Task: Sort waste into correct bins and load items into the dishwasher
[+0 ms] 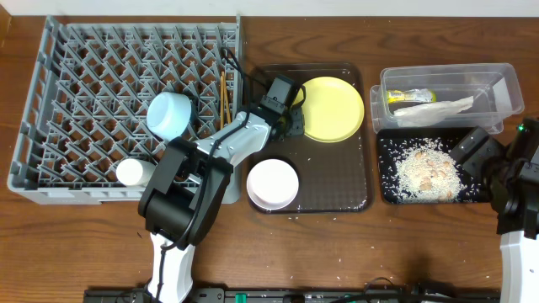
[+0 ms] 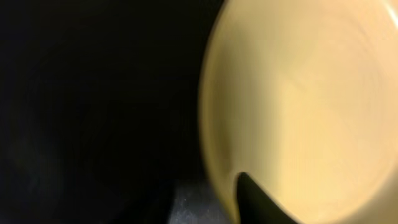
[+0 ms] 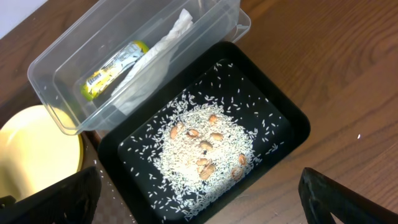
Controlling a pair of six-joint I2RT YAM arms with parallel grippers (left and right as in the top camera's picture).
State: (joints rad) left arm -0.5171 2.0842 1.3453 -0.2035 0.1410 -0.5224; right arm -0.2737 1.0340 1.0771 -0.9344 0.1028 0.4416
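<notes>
The round yellow plate [image 1: 333,108] lies at the back of the brown serving tray [image 1: 354,198]. My left gripper [image 1: 294,112] is at its left rim. In the left wrist view the plate [image 2: 311,99] fills the right side and one dark finger [image 2: 255,202] overlaps its rim; the other finger is lost in darkness. The white bowl [image 1: 272,183] sits at the tray's front left. In the grey dish rack [image 1: 84,84] are the blue bowl [image 1: 171,114], white cup [image 1: 133,172] and chopsticks [image 1: 224,97]. My right gripper [image 3: 199,208] hangs open and empty over the black tray [image 3: 289,121] of rice [image 3: 199,146].
The clear tub [image 1: 497,84] behind the black tray holds the green-yellow wrapper [image 3: 115,65] and the white napkin [image 3: 155,59]. Loose rice grains dot the serving tray and the wooden table in front of it.
</notes>
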